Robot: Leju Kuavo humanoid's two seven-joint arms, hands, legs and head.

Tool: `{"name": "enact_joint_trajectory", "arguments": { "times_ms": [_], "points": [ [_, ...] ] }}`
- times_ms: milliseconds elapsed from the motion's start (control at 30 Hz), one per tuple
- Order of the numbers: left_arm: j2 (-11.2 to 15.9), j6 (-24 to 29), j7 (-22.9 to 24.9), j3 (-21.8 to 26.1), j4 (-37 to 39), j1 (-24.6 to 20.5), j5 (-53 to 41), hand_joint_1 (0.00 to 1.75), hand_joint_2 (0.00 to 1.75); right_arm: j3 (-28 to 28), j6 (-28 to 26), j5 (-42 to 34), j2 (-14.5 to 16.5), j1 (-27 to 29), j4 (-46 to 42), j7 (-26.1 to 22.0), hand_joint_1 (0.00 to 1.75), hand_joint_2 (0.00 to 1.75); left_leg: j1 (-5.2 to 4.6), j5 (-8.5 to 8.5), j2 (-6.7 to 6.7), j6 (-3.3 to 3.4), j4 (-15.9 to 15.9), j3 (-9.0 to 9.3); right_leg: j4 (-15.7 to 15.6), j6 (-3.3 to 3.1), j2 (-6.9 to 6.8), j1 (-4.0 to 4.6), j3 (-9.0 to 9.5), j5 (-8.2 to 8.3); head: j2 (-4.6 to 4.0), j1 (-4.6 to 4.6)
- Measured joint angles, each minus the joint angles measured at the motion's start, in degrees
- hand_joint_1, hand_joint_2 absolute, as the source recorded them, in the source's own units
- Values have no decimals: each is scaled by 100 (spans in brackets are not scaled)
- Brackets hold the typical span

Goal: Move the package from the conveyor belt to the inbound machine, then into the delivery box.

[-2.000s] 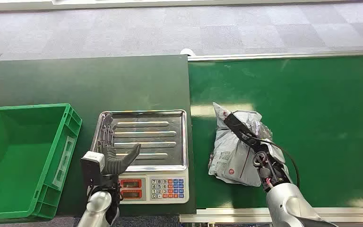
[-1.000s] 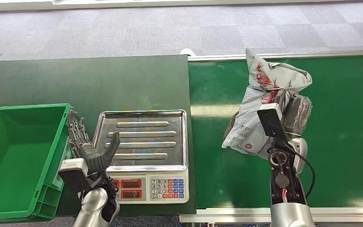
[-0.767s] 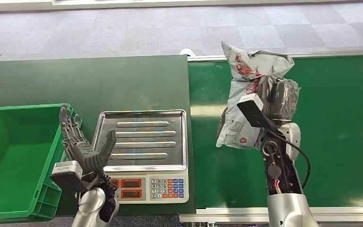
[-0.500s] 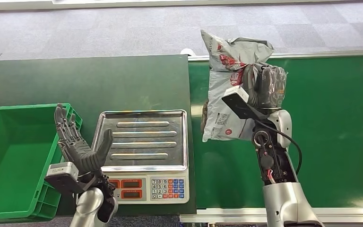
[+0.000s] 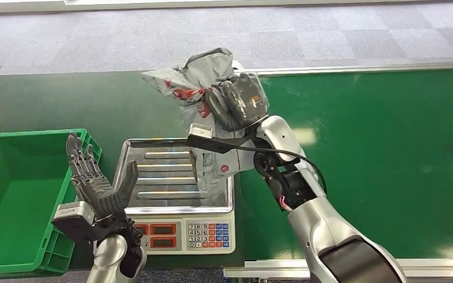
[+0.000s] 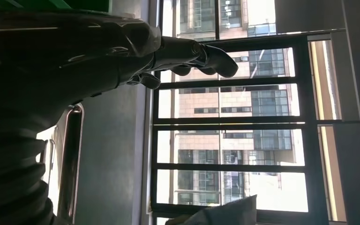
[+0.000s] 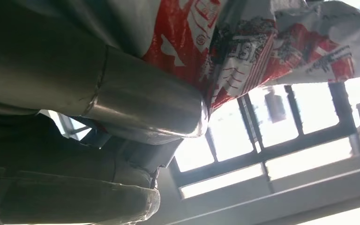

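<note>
Gripping the package [image 5: 197, 94], right hand [image 5: 240, 100] fingers [image 5: 215, 109] curl closed.

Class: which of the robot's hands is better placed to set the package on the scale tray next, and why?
The right hand: it already grips the package above the scale tray. The left hand is open beside the tray.

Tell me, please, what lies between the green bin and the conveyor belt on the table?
In the head view, the scale lies between the green bin and the conveyor belt; the left hand is raised at the scale's bin-side edge.
</note>
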Motion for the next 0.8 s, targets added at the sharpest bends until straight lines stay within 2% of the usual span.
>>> {"name": "enact_joint_trajectory", "arguments": {
  "times_ms": [133, 367, 633, 700, 800],
  "points": [
    [-8, -27, 0, 14, 88, -20, 21, 0, 175, 451, 39, 133, 157, -20, 383, -2, 175, 0, 0, 0, -2, 0, 3, -5, -1, 0, -4, -1, 0, 0, 0, -1],
    [-9, -27, 0, 37, 171, -26, 29, 0, 175, 728, 71, 167, 232, -59, 666, -15, 175, 0, 0, -1, -3, 1, 11, -7, -2, 1, -3, -1, 1, 2, 0, 1],
    [-79, -153, 0, 131, 195, -23, 107, 0, 175, 1126, 403, 56, 410, -77, 927, -136, 175, 0, 3, -1, -3, 1, 11, -7, -1, -1, -3, 3, 0, 2, 0, 0],
    [-106, -255, 0, 191, 189, -19, 137, 0, 175, 1248, 577, 93, 437, -81, 1004, -4, 175, 0, 3, -1, -2, 1, 11, -7, -1, -1, -3, 3, 0, 2, 0, 0],
    [-156, -394, 0, 313, 129, -1, 158, 0, 175, 1447, 759, 193, 455, -84, 1143, 461, 175, 0, 2, -1, -3, 1, 11, -7, -2, -1, -3, 2, 1, 2, 0, 1]
  ]
}}
